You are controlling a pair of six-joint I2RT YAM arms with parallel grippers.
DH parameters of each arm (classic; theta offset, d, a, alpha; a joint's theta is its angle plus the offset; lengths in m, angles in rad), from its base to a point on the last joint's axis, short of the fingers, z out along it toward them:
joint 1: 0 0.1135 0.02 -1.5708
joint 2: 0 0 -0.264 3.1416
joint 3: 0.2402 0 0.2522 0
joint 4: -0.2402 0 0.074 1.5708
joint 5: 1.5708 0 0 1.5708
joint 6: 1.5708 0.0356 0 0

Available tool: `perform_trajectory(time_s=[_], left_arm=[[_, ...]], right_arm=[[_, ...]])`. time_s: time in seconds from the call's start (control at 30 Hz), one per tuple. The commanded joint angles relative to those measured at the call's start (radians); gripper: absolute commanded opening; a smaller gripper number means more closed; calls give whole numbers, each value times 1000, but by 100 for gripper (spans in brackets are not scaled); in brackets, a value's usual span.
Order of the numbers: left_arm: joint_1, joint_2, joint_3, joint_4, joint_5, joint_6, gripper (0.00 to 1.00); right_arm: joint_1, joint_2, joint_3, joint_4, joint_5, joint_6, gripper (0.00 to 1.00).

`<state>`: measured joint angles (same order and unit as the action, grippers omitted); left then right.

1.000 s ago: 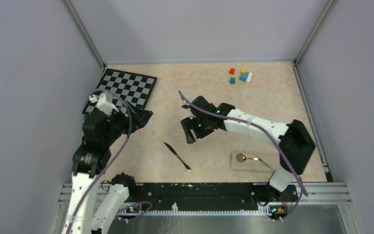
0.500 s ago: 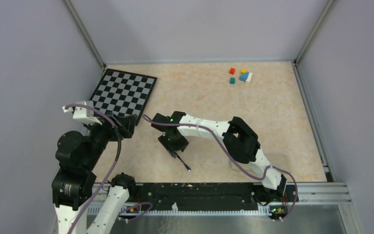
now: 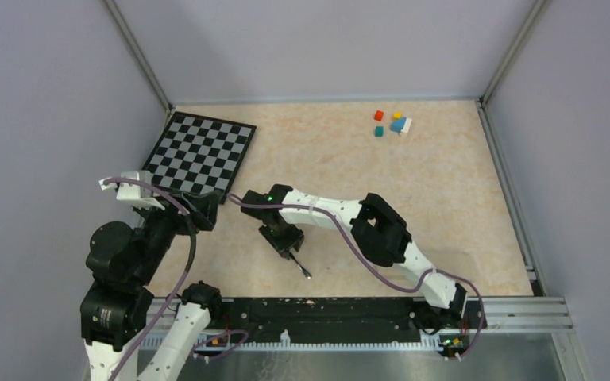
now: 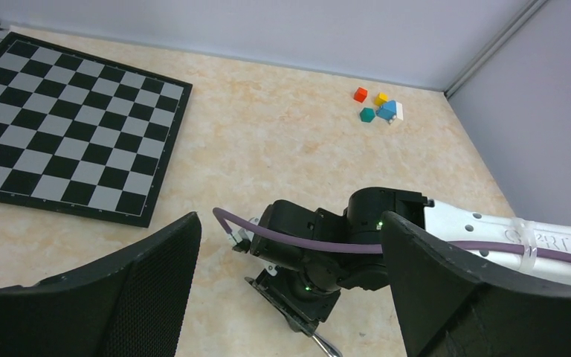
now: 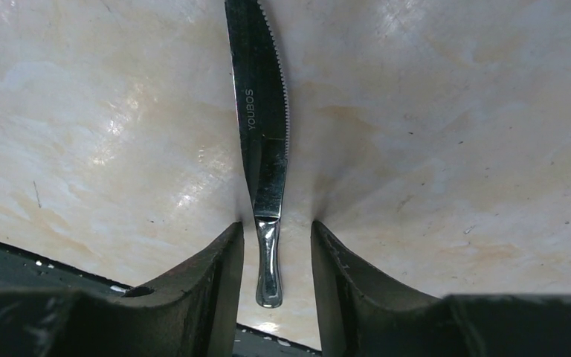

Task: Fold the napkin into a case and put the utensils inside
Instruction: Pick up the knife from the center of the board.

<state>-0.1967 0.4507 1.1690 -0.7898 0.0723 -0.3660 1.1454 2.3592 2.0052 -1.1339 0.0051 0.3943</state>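
top cam: high at near side, looking down on whole surface [image 3: 445,198]; left wrist: angled fwd, mid-range, shares checkerboard [image 4: 67,126] w/ top; right wrist: close above knife [image 5: 264,111]

The tabletop [image 3: 445,182] is mottled peach and cream, veined like marble. At the upper left of the overhead view lies a checkerboard [image 3: 198,151] of black and pale grey squares with a black border. At the upper right are a red cube [image 3: 379,115], a yellow cube [image 3: 397,115], a teal cube [image 3: 379,131], a blue block [image 3: 398,125] and a white block [image 3: 407,125]. The knife [image 5: 262,134] is dark, glossy steel with pale "YOUBOS" lettering. The right arm [image 3: 326,210] has white shells and black joints, a purple cable [image 3: 365,254] and a green light [image 3: 270,198]. The fingers [image 4: 141,282] of the left gripper [image 4: 290,223] are black with a finely dotted face; the right gripper [image 5: 275,223] is black too. The walls [image 3: 326,48] are pale lavender-grey.
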Motion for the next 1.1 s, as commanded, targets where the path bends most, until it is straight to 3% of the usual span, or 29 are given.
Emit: perform_trajectory(time_s=[0.0,0.33,0.5,0.77,1.07], left_arm=[[-10,-12,29,16,-22,25,94],[-24,-9,44,17,-25,39,94],[-28,-8,50,16,-27,45,94],[-30,-12,54,8,-46,51,95],[-32,-22,30,16,-46,49,95]], right_arm=[[25,53,48,-34,22,6,37],[25,143,128,-45,1,-37,21],[25,109,105,-9,26,-123,1],[24,-69,31,8,45,-267,0],[23,-342,-215,72,-1,-376,0]])
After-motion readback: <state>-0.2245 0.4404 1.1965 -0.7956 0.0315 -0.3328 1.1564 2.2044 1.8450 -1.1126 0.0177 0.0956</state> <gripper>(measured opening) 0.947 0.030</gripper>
